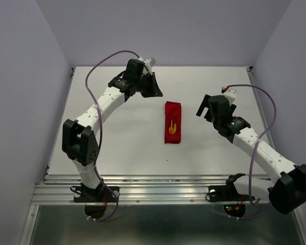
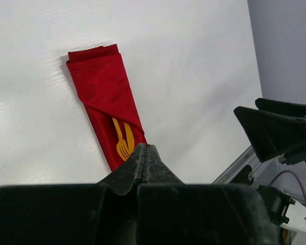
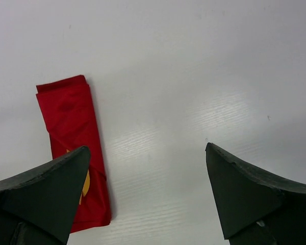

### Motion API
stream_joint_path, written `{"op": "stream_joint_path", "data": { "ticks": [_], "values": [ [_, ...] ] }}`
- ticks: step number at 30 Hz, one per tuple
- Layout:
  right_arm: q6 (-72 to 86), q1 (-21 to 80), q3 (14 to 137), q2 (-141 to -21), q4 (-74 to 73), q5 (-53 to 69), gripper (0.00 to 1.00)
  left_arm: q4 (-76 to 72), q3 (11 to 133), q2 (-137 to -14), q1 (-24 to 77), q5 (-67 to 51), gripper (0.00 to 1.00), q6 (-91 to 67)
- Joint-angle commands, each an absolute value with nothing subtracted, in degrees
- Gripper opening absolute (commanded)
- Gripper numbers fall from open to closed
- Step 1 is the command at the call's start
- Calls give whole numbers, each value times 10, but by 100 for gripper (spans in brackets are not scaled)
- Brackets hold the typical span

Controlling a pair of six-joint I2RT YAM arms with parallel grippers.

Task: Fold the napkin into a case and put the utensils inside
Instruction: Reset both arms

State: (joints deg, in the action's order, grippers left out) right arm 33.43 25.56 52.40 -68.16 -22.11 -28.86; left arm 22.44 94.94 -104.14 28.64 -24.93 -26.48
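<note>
- Bases of both arms sit bolted at the near edge of the white worktop [image 1: 122,148].
- Beyond them, mid-worktop, lies the case [image 1: 173,122]: a narrow red cloth rectangle lying flat, its long side running near to far.
- The case lies between the two sets of jaws, apart from both and touched by neither.
- A slanting fold crosses the case and makes a pocket, and the utensils [image 1: 173,125] are tucked in it.
- In the left wrist view the two orange utensils [image 2: 123,140] lie side by side. The fork's tines show outside the fold, while the upper ends go under the flap.
- The right jaws are to the right of the case and level with its far end. They are released and spread wide, grasping nothing.
- In the right wrist view only bare worktop shows between the two fingers [image 3: 245,194]. The case [image 3: 71,127] lies off the left finger, which hides part of the case's near end and most of the utensils [image 3: 85,184].
- The left jaws are farther back, off the case's far left corner, and are clenched tight with nothing between them.
- From the left wrist the case [image 2: 104,97] stretches away ahead and left of the closed tips, its near end just past them.
</note>
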Motion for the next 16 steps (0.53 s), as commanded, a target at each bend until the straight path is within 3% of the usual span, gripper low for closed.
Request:
{"op": "stream_joint_path", "data": {
  "ticks": [1,10,16],
  "values": [
    [336,255,507,-613,-211,-359,100,279,905,-964,286,-201,0,-212],
    [333,255,456,-519,-236,-385,100,293,851,-842,278,-63,1,-210],
    [347,255,436,-500,-246,-376,100,265,851,-824,243,-112,4,-225]
  ]
}}
